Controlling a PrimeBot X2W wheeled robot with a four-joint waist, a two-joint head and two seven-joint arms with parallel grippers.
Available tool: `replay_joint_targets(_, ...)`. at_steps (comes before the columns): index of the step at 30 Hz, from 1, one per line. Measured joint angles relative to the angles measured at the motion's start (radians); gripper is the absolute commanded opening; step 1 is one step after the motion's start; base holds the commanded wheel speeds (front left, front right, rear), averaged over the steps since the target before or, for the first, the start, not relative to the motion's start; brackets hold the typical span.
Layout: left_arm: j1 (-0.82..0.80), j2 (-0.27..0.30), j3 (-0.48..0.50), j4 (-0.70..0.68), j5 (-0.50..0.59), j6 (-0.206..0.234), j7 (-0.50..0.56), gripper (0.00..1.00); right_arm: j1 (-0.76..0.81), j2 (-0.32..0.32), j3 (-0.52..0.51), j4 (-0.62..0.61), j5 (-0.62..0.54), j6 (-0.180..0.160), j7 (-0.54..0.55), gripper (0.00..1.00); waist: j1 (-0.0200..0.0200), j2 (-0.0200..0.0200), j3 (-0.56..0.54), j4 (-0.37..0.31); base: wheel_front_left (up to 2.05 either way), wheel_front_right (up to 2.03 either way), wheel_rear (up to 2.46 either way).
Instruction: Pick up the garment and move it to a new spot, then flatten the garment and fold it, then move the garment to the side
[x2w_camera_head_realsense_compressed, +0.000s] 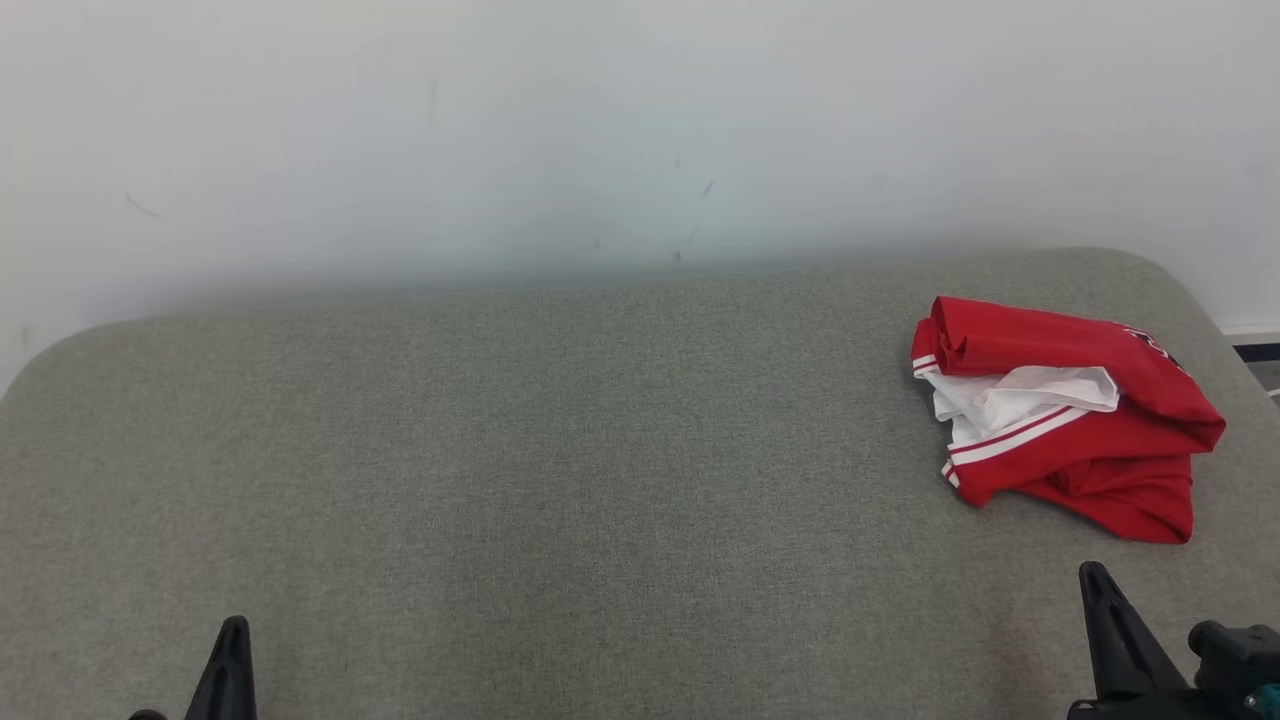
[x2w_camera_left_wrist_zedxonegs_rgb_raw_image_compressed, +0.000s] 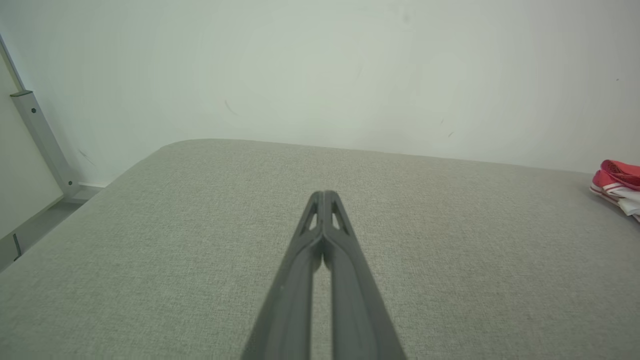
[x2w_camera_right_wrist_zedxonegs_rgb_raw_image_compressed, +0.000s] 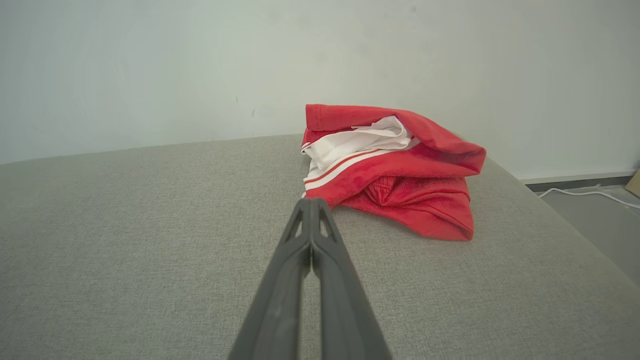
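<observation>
Crumpled red and white garment (x2w_camera_head_realsense_compressed: 1075, 440) at the far right of a rounded grey fabric surface (x2w_camera_head_realsense_compressed: 560, 450), scuffed white wall (x2w_camera_head_realsense_compressed: 600, 120) behind, left gripper (x2w_camera_left_wrist_zedxonegs_rgb_raw_image_compressed: 324, 194) and right gripper (x2w_camera_right_wrist_zedxonegs_rgb_raw_image_compressed: 311, 200) both closed, empty, right one near the garment

Lighting bright, even, diffuse; no glare. Soft dim band where the wall (x2w_camera_head_realsense_compressed: 640, 120) meets the worktop (x2w_camera_head_realsense_compressed: 500, 450) at its far edge. Wrist views: fingers (x2w_camera_left_wrist_zedxonegs_rgb_raw_image_compressed: 350, 310) soft-focus close to the lens, weave sharp mid-frame, edges bowed by wide-angle; slight greenish cast.
</observation>
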Motion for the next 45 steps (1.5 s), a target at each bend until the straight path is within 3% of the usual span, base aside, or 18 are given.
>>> replay_joint_targets(7, -0.003, -0.01, 0.014, 0.019, -0.057, -0.013, 0.022, 0.0, -0.004, 0.012, -0.016, 0.016, 0.067, 0.012, 0.017, 0.0, -0.0001, 0.0, 0.003, -0.001, 0.0, 0.0, 0.0)
replay_joint_targets(45, -0.076, -0.073, 0.103, 0.099, -0.623, -0.098, 0.157, 0.0, -0.095, 0.106, -0.1, 0.122, 0.558, 0.105, 0.114, 0.0, 0.0001, 0.0, 0.019, -0.006, 0.0, 0.0, 0.0)
